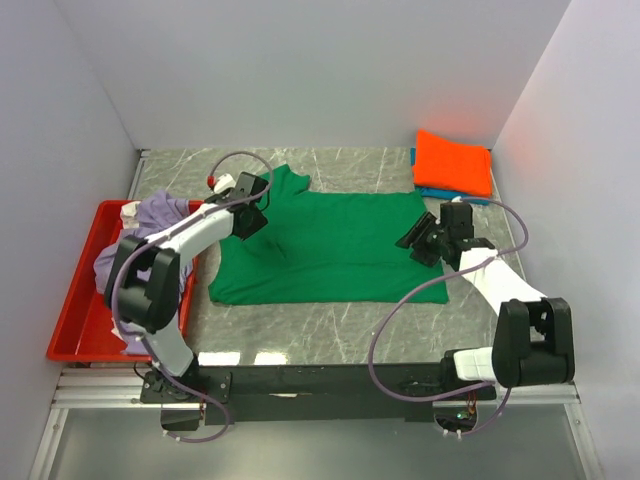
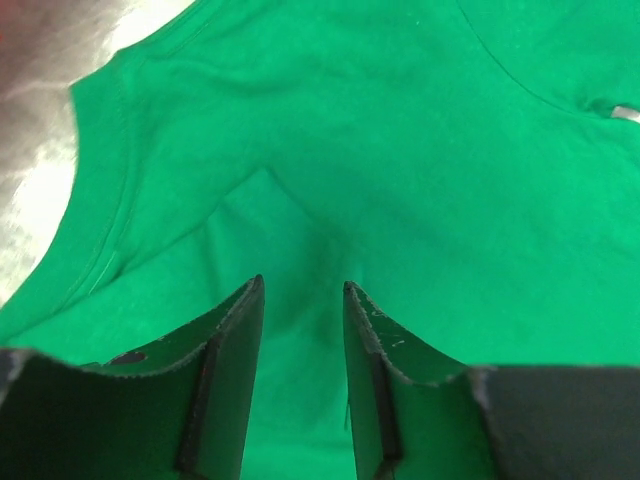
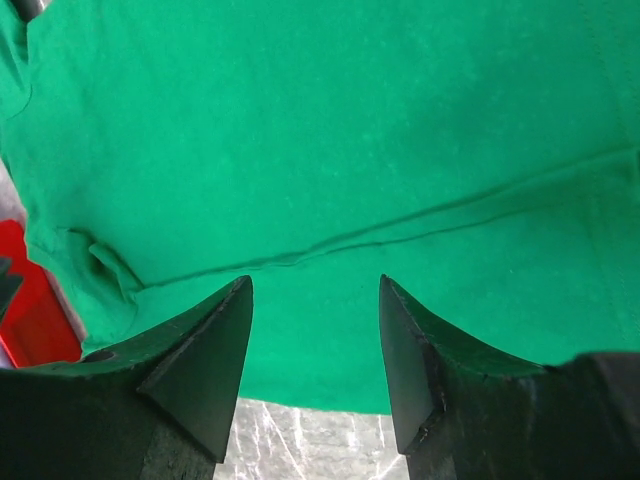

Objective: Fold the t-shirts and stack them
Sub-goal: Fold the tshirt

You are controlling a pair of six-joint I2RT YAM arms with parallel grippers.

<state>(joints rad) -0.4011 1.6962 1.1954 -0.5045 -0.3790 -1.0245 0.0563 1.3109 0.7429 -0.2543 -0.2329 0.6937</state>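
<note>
The green t-shirt lies spread flat on the marble table, with a sleeve sticking out at its upper left. My left gripper hovers over its left part near the sleeve, open and empty, green cloth below the fingers. My right gripper is open and empty over the shirt's right edge. A folded orange t-shirt lies on a blue one at the back right. A lavender t-shirt is bunched in the red tray.
The red tray sits at the table's left edge beside the left arm. White walls close in the left, back and right sides. Purple cables loop from both arms over the table's front. A small red and white fitting sits on the left arm's wrist.
</note>
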